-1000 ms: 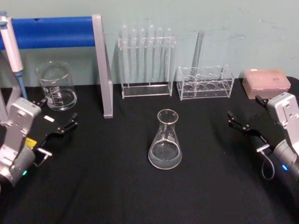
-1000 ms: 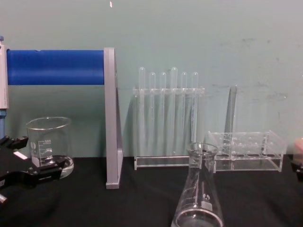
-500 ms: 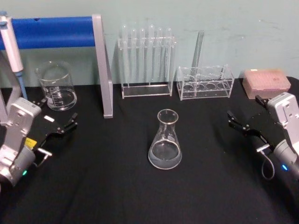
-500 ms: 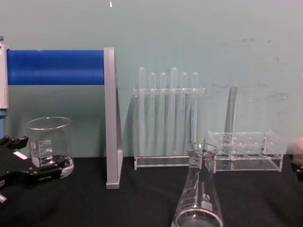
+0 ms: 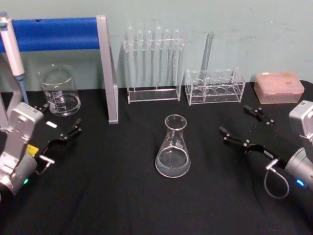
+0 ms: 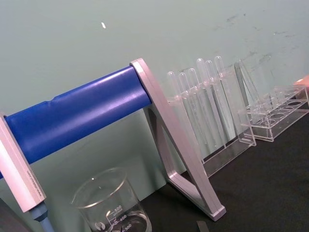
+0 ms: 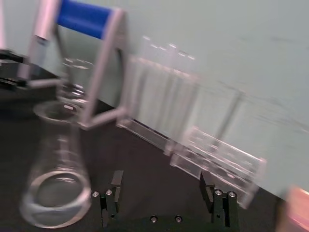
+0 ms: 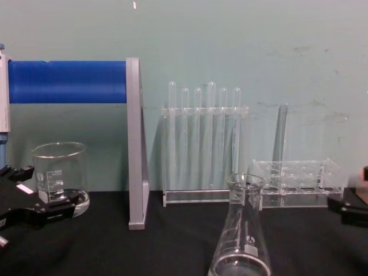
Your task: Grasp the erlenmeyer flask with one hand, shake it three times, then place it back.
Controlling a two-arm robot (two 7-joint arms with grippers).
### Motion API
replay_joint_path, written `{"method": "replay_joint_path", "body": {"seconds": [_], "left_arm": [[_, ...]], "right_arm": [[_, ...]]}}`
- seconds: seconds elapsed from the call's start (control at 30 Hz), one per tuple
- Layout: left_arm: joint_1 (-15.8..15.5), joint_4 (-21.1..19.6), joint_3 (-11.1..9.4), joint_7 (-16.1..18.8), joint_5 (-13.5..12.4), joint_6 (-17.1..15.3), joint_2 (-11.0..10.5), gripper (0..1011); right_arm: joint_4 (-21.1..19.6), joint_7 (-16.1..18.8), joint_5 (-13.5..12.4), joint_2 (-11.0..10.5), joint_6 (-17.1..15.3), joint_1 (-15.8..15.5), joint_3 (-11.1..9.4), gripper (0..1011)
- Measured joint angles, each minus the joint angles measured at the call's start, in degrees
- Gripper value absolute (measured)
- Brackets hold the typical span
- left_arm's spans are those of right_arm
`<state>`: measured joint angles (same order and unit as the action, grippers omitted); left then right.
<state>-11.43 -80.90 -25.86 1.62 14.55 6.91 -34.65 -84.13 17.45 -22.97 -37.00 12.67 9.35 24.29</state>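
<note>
Near left: left gripper (image 5: 61, 117) parked low over the black cloth (image 5: 107, 200), jaws apart, nothing between them.

Near right: right gripper (image 5: 235, 120) reaching in toward table centre, jaws spread wide, holding nothing. Nearer fingertip aimed at the erlenmeyer flask (image 5: 172, 147), with a clear gap to the glass. Confirmed in the right wrist view: flask off to one side of the open fingers (image 7: 116, 182), not between them.

Mid-table: flask upright on the cloth, base down, neck up, between the two grippers and closer to the right one. No contact with either. Can't tell whether there is any liquid inside.

Further back, left: beaker (image 5: 59, 90) upright, just behind the left gripper and beside the grey leg (image 5: 108, 73) of the blue-bar stand (image 5: 54, 33). Pipette (image 5: 11, 46) at the stand's left end.

Back centre: tall clear rack (image 5: 154, 66) with six test tubes standing in it. Just right of it: low clear rack (image 5: 215, 87) with one long tube (image 5: 209, 49) up.

Back right: pink tip box (image 5: 279, 87) near the cloth's edge.
</note>
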Motion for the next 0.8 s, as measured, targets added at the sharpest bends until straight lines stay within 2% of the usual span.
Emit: {"method": "replay_joint_path", "body": {"seconds": [0.23, 0.37, 0.57, 0.8], "left_arm": [[0.0, 0.0, 0.0, 0.0, 0.0, 0.0, 0.0, 1001], [0.0, 0.0, 0.0, 0.0, 0.0, 0.0, 0.0, 1001], [0.0, 0.0, 0.0, 0.0, 0.0, 0.0, 0.0, 1001], [0.0, 0.0, 0.0, 0.0, 0.0, 0.0, 0.0, 1001]], "right_arm": [[-1.23, 7.86, -3.17, -0.48, 1.49, -0.47, 0.53, 1000], [-1.5, 12.93, -5.85, -0.21, 1.47, -0.47, 0.84, 1000], [-1.22, 17.37, -8.89, 0.99, -0.24, 0.03, 0.94, 1000], [0.04, 19.08, -10.0, 3.12, -2.88, 1.3, 1.04, 1000]]}}
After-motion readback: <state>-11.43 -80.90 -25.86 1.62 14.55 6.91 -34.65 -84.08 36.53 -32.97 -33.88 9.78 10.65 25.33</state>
